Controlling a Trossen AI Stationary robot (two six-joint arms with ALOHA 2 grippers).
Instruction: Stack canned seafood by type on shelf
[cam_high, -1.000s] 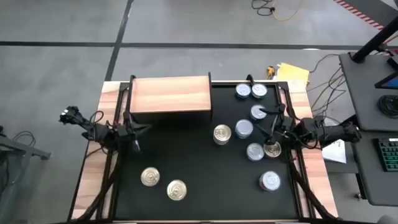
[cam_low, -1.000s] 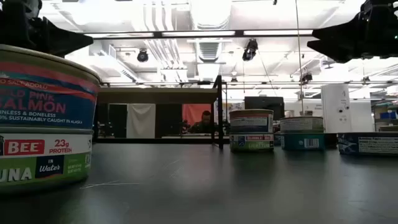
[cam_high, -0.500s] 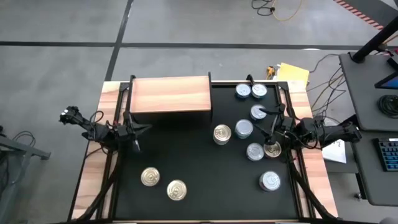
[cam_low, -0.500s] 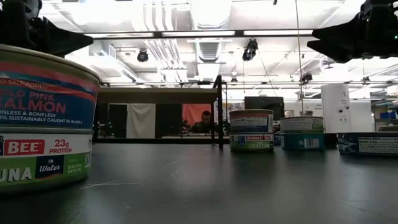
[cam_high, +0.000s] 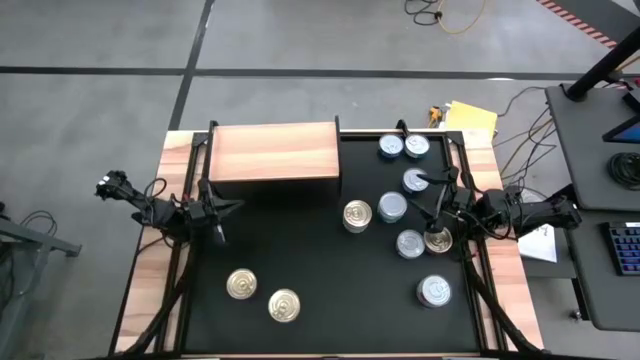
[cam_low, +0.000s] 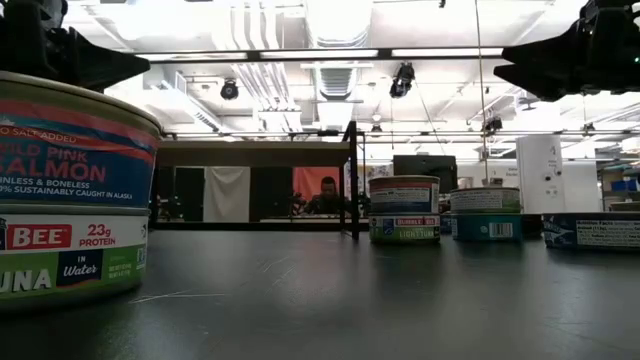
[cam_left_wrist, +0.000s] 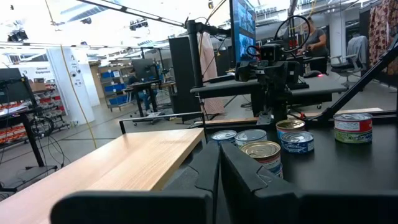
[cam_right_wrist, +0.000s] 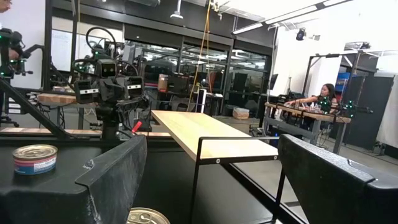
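The light-brown wooden shelf (cam_high: 275, 155) stands at the table's far left with a bare flat top (cam_left_wrist: 130, 165). Silver-topped tins with blue labels (cam_high: 392, 207) and gold-topped tins (cam_high: 357, 215) stand on their bases on the black table, mostly on its right half. Two gold-topped tins (cam_high: 241, 284) stand near the near edge. My left gripper (cam_high: 228, 207) (cam_left_wrist: 219, 163) hovers shut just in front of the shelf's left end. My right gripper (cam_high: 430, 203) (cam_right_wrist: 211, 142) hangs open above the right-hand group, over a gold-topped tin (cam_high: 437, 239) (cam_right_wrist: 147, 216).
The black table surface (cam_high: 320, 270) lies bare between the two near tins and the right-hand group. The low view shows a salmon tin stacked on a tuna tin (cam_low: 70, 190) close to the camera. A desk (cam_high: 600, 120) stands beyond the table's right edge.
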